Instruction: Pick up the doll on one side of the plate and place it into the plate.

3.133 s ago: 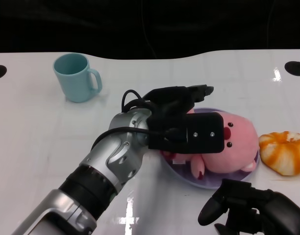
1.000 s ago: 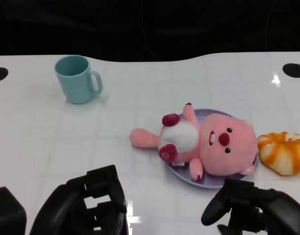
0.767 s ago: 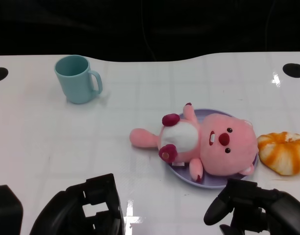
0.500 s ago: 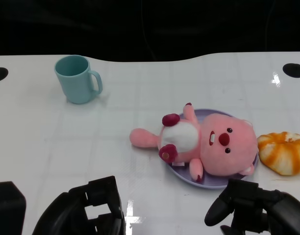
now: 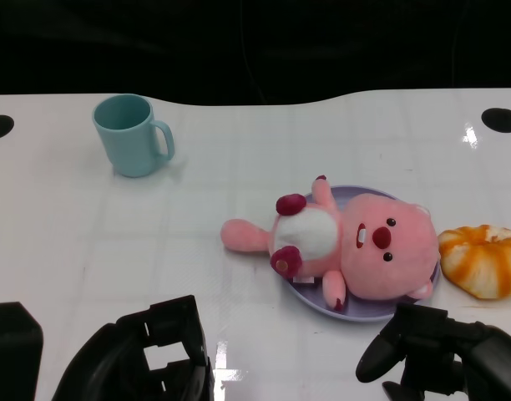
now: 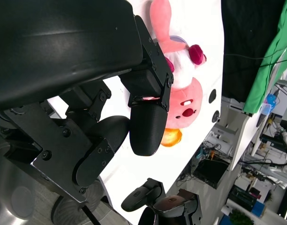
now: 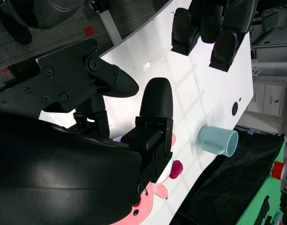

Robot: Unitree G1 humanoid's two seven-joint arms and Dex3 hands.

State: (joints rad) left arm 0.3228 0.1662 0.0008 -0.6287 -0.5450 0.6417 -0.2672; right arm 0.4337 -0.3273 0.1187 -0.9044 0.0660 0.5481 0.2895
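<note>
The pink plush doll (image 5: 356, 242) lies on its back in the lilac plate (image 5: 370, 315), right of the table's centre. One pink limb reaches over the plate's left rim onto the table. My left hand (image 5: 151, 359) hangs above the table at the near left edge, well clear of the doll, empty with fingers closed. Near the front right, my right hand (image 5: 435, 355) hangs just in front of the plate, also empty. The left wrist view shows the doll (image 6: 181, 75) beyond my left hand's fingers (image 6: 146, 122). In the right wrist view, part of the doll (image 7: 155, 194) shows.
A teal mug (image 5: 132, 134) stands at the back left, seen too as the mug (image 7: 218, 140) in the right wrist view. An orange-and-white plush (image 5: 483, 259) lies against the plate's right side. Black round holes mark the table's far corners.
Three seconds ago my left hand was over the doll at the plate; it has since drawn back to the near left edge, empty. My right hand has barely moved. The doll has not moved.
</note>
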